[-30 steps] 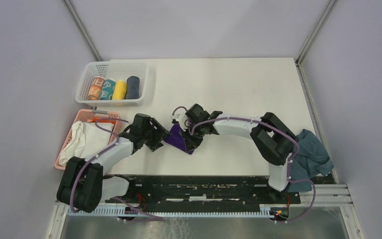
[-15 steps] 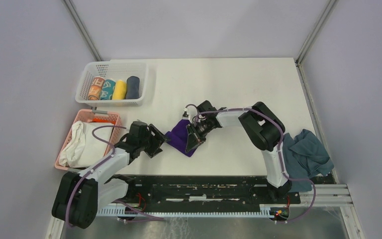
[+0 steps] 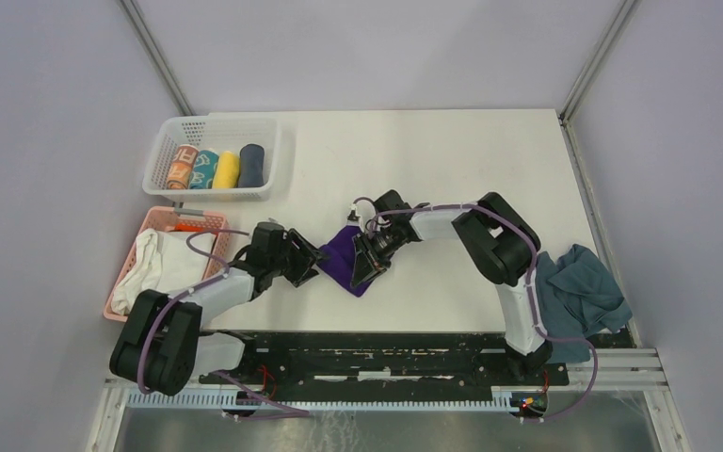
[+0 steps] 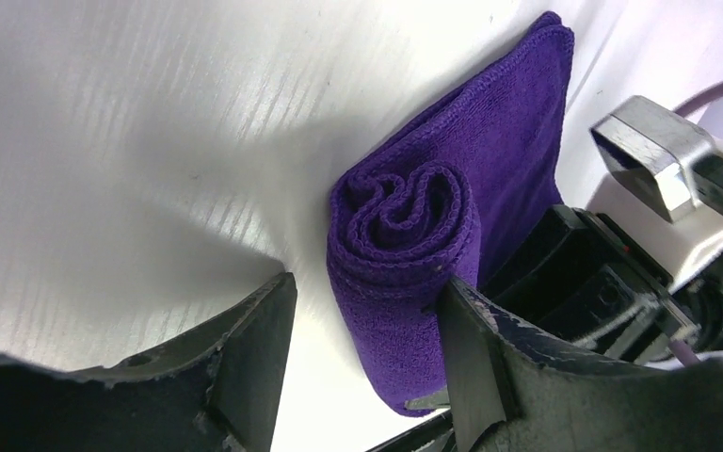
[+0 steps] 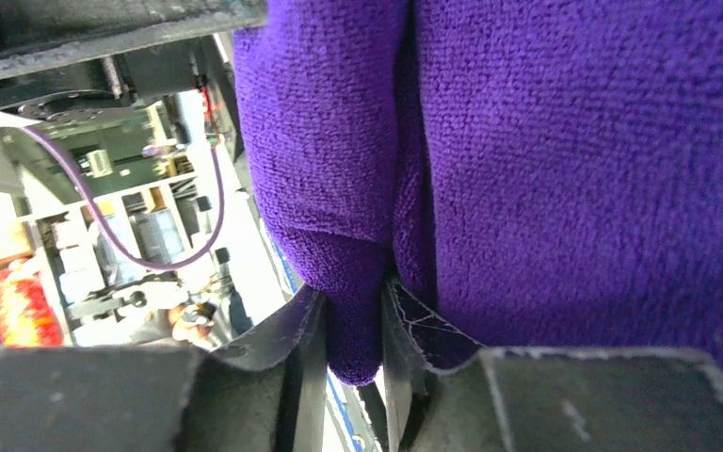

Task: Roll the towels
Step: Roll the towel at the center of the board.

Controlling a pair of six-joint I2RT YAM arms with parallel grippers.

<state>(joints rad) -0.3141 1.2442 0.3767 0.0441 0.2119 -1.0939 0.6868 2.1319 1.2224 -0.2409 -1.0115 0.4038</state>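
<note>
Purple towel (image 3: 342,261): centre of top view on white table (image 3: 452,160), part-rolled, spiral end showing | left gripper (image 4: 365,285): jaws apart astride the roll, one finger touching | right gripper (image 5: 353,292): pinching a fold of it | grey towel (image 3: 579,287): crumpled, lower right | print on rolls (image 3: 193,169) in white basket (image 3: 165,151), upper left: too small to read

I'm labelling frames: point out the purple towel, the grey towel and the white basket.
purple towel (image 4: 403,231): left wrist view, on its rolled end.
grey towel (image 3: 584,282): top view, on its crumpled middle.
white basket (image 3: 231,120): top view, on its far rim.

The purple towel (image 5: 574,169) overruns the right wrist view's top and right edges (coiled end unseen there).
</note>
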